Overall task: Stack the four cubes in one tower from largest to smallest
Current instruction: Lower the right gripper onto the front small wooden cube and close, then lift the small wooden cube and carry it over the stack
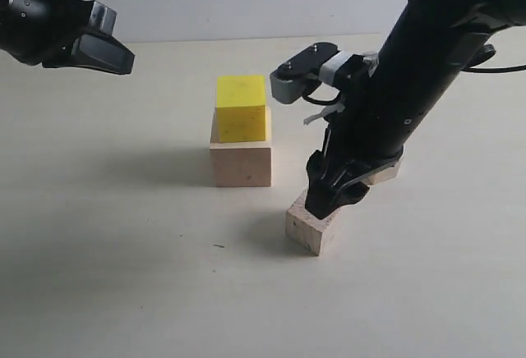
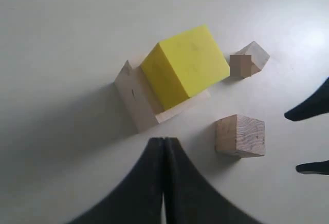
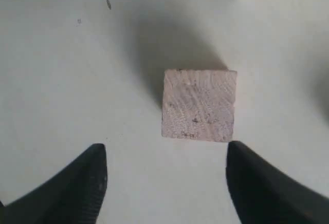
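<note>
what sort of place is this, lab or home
Probably a robotics lab bench: a bare pale table, the black left arm and right arm, plus stacking blocks like the yellow cube.

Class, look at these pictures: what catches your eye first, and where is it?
The bright yellow cube stands out, sitting on the large wood cube at the centre of the scene. Nearer the camera, to its right, the right end effector hangs open over the medium wood cube.
</note>
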`<action>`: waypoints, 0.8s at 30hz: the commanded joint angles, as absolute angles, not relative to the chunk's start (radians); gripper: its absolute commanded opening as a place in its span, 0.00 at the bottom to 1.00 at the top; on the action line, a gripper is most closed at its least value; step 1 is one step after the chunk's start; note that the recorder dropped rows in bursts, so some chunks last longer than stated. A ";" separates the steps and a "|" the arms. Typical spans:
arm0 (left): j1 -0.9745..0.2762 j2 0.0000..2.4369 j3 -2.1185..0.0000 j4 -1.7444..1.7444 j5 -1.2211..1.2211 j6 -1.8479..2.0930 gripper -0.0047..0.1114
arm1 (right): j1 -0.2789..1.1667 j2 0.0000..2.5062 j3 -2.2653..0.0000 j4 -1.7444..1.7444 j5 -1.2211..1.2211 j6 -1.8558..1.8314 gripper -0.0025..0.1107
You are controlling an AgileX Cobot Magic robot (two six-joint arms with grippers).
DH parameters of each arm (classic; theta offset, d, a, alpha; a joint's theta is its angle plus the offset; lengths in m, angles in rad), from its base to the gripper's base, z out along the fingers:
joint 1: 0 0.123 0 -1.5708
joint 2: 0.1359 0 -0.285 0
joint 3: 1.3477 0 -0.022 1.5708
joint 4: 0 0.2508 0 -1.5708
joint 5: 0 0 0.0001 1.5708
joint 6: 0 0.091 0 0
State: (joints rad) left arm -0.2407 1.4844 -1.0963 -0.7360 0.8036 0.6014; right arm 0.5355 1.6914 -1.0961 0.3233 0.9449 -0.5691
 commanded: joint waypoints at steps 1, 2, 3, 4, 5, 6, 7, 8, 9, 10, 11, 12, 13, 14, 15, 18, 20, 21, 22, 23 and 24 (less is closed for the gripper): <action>-0.240 1.476 -1.094 -0.743 0.824 0.596 0.04 | 0.534 1.739 -1.095 0.329 0.921 -0.586 0.63; -0.240 1.476 -1.094 -0.743 0.827 0.596 0.04 | 0.534 1.748 -1.097 0.329 0.916 -0.586 0.63; -0.240 1.476 -1.094 -0.743 0.829 0.596 0.04 | 0.534 1.754 -1.100 0.325 0.909 -0.586 0.63; -0.240 1.476 -1.094 -0.743 0.831 0.596 0.04 | 0.534 1.762 -1.105 0.320 0.902 -0.586 0.63; -0.240 1.476 -1.094 -0.743 0.833 0.596 0.04 | 0.534 1.770 -1.112 0.314 0.895 -0.586 0.63; -0.240 1.476 -1.094 -0.743 0.833 0.596 0.04 | 0.534 1.781 -1.122 0.312 0.893 -0.586 0.63; -0.240 1.476 -1.094 -0.743 0.834 0.596 0.04 | 0.534 1.791 -1.134 0.312 0.893 -0.586 0.63; -0.240 1.476 -1.094 -0.743 0.834 0.596 0.04 | 0.534 1.799 -1.144 0.312 0.895 -0.586 0.63; -0.240 1.476 -1.094 -0.743 0.834 0.596 0.04 | 0.534 1.812 -1.155 0.312 0.897 -0.586 0.63; -0.240 1.476 -1.094 -0.743 0.834 0.596 0.04 | 0.534 1.824 -1.166 0.311 0.899 -0.586 0.63; -0.240 1.476 -1.094 -0.743 0.834 0.596 0.04 | 0.534 1.836 -1.175 0.309 0.899 -0.586 0.63; -0.240 1.476 -1.094 -0.743 0.834 0.596 0.04 | 0.534 1.848 -1.181 0.301 0.899 -0.586 0.63; -0.240 1.476 -1.094 -0.743 0.834 0.596 0.04 | 0.534 1.859 -1.187 0.291 0.905 -0.586 0.63; -0.240 1.476 -1.094 -0.743 0.834 0.596 0.04 | 0.534 1.865 -1.188 0.284 0.907 -0.586 0.63; -0.240 1.476 -1.094 -0.743 0.834 0.596 0.04 | 0.534 1.874 -1.188 0.274 0.909 -0.586 0.63; -0.240 1.476 -1.094 -0.743 0.834 0.598 0.04 | 0.534 1.898 -1.188 0.269 0.909 -0.586 0.63; -0.240 1.476 -1.094 -0.743 0.832 0.600 0.04 | 0.534 1.909 -1.191 0.269 0.914 -0.586 0.65; -0.240 1.476 -1.094 -0.743 0.832 0.602 0.04 | 0.534 1.914 -1.191 0.269 0.914 -0.586 0.66; -0.240 1.476 -1.094 -0.743 0.832 0.602 0.04 | 0.534 1.917 -1.192 0.269 0.917 -0.586 0.66; -0.240 1.476 -1.094 -0.743 0.830 0.605 0.04 | 0.534 1.918 -1.194 0.269 0.917 -0.586 0.66; -0.240 1.476 -1.094 -0.743 0.830 0.605 0.04 | 0.534 1.918 -1.193 0.271 0.917 -0.586 0.66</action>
State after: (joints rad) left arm -0.2407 1.4844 -1.0963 -0.7360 0.8302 0.6014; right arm 0.5355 1.9174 -1.1811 0.2720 0.9130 -0.5783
